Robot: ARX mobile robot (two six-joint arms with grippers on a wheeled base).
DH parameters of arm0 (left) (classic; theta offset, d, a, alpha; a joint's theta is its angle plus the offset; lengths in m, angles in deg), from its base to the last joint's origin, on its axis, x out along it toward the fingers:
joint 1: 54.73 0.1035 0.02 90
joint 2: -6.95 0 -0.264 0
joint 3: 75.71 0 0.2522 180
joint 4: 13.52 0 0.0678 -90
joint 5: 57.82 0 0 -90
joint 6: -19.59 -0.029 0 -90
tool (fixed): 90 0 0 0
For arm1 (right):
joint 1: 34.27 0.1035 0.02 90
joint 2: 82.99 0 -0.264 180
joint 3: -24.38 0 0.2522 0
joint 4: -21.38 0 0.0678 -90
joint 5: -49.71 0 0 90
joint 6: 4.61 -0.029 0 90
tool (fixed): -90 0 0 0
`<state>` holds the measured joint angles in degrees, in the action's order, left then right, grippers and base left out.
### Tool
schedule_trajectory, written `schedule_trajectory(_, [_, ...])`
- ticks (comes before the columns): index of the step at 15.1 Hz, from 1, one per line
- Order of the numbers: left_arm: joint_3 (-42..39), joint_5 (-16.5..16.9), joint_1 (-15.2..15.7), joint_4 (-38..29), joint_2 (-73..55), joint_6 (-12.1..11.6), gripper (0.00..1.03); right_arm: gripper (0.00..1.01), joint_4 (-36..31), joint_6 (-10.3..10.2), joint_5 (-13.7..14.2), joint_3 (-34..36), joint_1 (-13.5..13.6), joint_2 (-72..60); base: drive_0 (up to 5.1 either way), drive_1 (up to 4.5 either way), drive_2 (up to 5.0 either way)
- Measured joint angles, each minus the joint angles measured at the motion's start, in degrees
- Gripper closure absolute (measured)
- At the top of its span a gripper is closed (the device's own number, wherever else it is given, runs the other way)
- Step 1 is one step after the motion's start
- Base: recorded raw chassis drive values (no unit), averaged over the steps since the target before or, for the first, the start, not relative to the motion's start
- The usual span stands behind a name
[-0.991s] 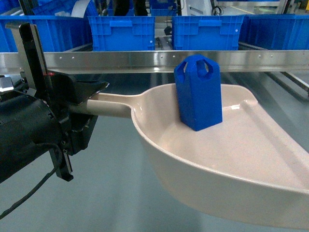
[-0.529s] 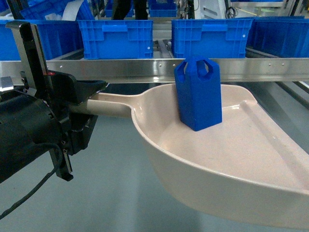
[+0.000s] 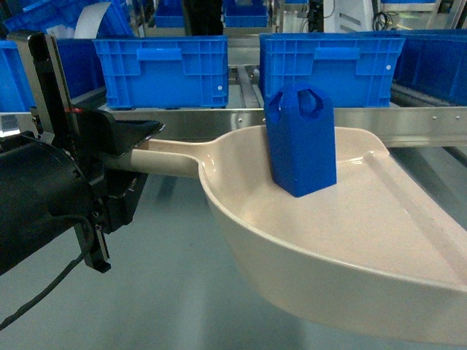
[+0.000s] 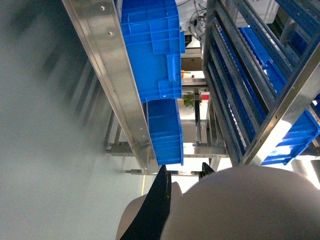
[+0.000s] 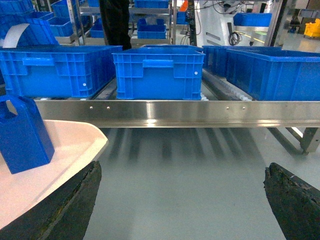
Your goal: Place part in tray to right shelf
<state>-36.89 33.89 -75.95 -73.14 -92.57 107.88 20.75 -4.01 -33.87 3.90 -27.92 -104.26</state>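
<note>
The bright-blue part (image 3: 300, 142) stands upright in the cream tray (image 3: 350, 240), near the bowl's back rim. My left gripper (image 3: 135, 149) is shut on the tray's long handle and holds it level in the air. From the left wrist, the black fingers (image 4: 161, 200) clamp the handle under the tray bowl (image 4: 240, 205). The right shelf's steel front rail (image 3: 197, 120) runs across just behind the tray. My right gripper (image 5: 182, 170) is open and empty over the floor, right of the tray (image 5: 65, 145) and part (image 5: 22, 132), facing the rail (image 5: 175, 112).
Large blue crates (image 3: 164, 69) sit in a row on the shelf rollers behind the rail; the right wrist view shows more of these crates (image 5: 157, 70). Grey floor lies below the tray. A person in dark trousers (image 5: 115, 22) stands far behind the shelf.
In the head view the shelf rail and crates have slid lower and grown larger. The tray, the part and my left gripper hold the same place in view.
</note>
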Motion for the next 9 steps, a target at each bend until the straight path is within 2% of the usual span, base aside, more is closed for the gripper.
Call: schedule_trajectory(9, [0.00, -0.20, 0.04, 0.13, 0.00, -0.07, 0.90, 0.03, 0.09, -0.02, 0.00, 0.00, 0.02, 0.02, -1.0, -0.98, -1.0])
